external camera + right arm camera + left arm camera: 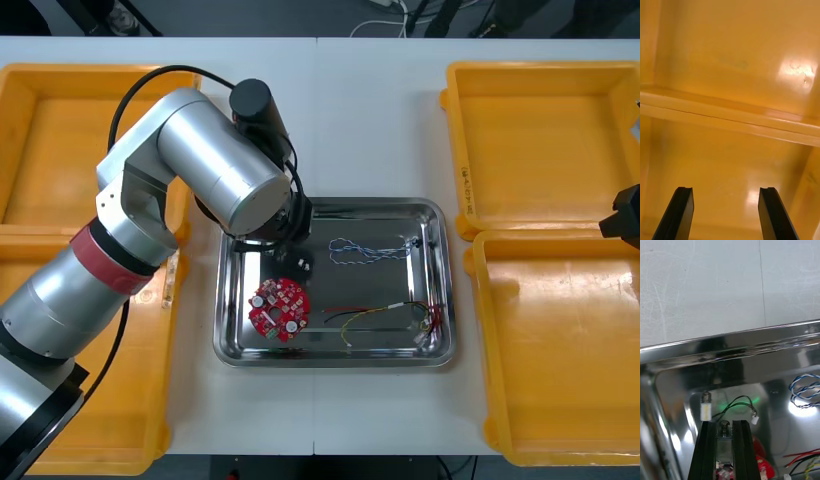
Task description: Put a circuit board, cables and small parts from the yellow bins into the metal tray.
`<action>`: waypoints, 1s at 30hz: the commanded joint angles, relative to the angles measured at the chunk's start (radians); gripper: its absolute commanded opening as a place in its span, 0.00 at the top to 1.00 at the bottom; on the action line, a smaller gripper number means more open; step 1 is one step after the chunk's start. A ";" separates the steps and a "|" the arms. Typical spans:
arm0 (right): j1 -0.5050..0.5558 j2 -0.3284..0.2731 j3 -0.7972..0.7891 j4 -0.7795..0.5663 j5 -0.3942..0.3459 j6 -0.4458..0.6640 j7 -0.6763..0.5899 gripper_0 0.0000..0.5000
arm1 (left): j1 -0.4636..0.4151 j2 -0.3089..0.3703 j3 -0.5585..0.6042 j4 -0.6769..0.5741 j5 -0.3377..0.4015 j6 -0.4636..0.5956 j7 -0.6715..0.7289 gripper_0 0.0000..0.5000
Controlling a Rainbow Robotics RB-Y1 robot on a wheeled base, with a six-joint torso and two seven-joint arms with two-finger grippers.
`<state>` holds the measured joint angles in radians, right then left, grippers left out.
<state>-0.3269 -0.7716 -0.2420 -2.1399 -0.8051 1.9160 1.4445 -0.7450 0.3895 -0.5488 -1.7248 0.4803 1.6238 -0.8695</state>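
**Pinched part (724, 442) held low over the tray (733, 341)**

Pressed against a small metal part from both sides, the left gripper (724, 424) holds it upright between its fingers, near the tray's far left corner. A second part (706, 408), white-bodied, stands just beside one fingertip. Just beyond the fingers, the black cable (735, 404) lies on the tray floor. The blue-white cable (370, 250) lies farther right. At the tray's near left lies the board (280, 305), with the red-yellow cable (385, 315) to its right. The right gripper (726, 193) hangs with fingers spread over the right-side bins (730, 116), above the rims where the two meet.
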 commanded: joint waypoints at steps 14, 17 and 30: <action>0.075 -0.041 -0.033 0.028 -0.023 -0.035 -0.182 0.00 | 0.009 -0.021 -0.063 0.106 -0.040 -0.156 0.003 1.00; 0.085 -0.041 -0.031 0.040 -0.025 -0.063 -0.165 0.00 | 0.009 -0.021 -0.068 0.106 -0.037 -0.156 0.009 1.00; 0.089 -0.043 -0.033 0.115 0.004 -0.071 -0.098 0.00 | 0.012 -0.021 -0.069 0.103 -0.029 -0.167 0.024 0.00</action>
<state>-0.2494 -0.7719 -0.2438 -2.0231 -0.8183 1.8541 1.2747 -0.7450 0.3892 -0.6016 -1.6069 0.4504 1.4690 -0.8508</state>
